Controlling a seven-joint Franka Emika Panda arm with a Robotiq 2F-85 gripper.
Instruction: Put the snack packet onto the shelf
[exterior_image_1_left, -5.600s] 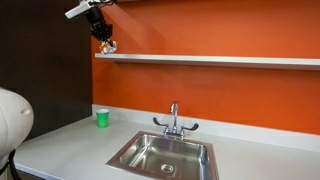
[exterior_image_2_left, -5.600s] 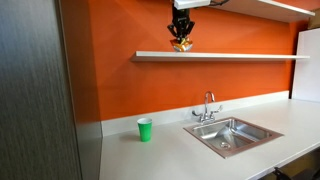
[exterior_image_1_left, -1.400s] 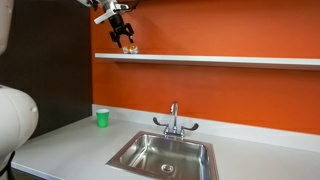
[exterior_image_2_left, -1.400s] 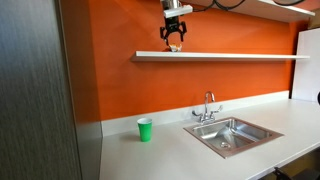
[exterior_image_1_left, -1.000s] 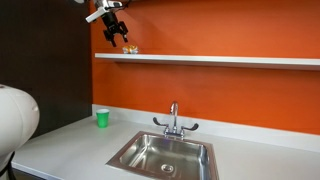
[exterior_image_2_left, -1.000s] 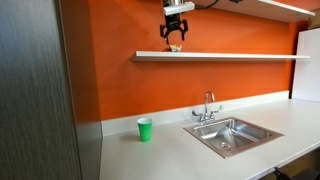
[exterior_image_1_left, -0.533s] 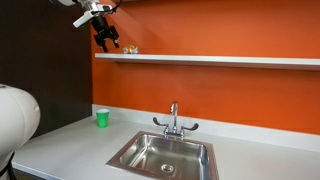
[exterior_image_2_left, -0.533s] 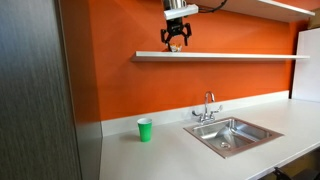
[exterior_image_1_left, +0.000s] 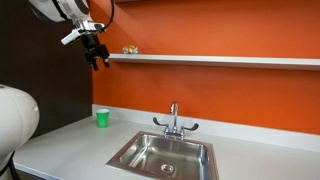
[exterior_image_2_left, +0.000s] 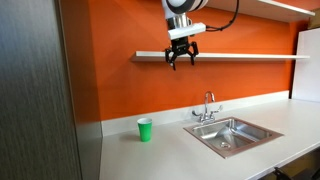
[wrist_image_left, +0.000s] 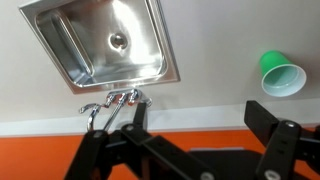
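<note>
The end effector (exterior_image_1_left: 98, 60) hangs in the air in front of the orange wall (exterior_image_1_left: 230, 95), level with the near end of the shelf (exterior_image_1_left: 220, 60) and touching nothing. In the wrist view we see its two fingers (wrist_image_left: 120, 150) spread wide apart, with only the table (wrist_image_left: 200, 95) and wall showing between them; it grips nothing. The splayed end effector (exterior_image_2_left: 182, 62) looks the same in an exterior view, pointing down in front of the shelf's edge.

The snack packet (exterior_image_1_left: 129, 49) lies on top of the shelf near its end, at about 2 o'clock from the end effector and clear of it. We cannot make the packet out in the wrist view.

On the table, a green cup (exterior_image_1_left: 102, 118) stands upright against the wall, at roughly 6 o'clock from the end effector. A steel sink (exterior_image_1_left: 165, 155) with its faucet (exterior_image_1_left: 174, 120) sits at 3 o'clock from the cup, well apart from it.
</note>
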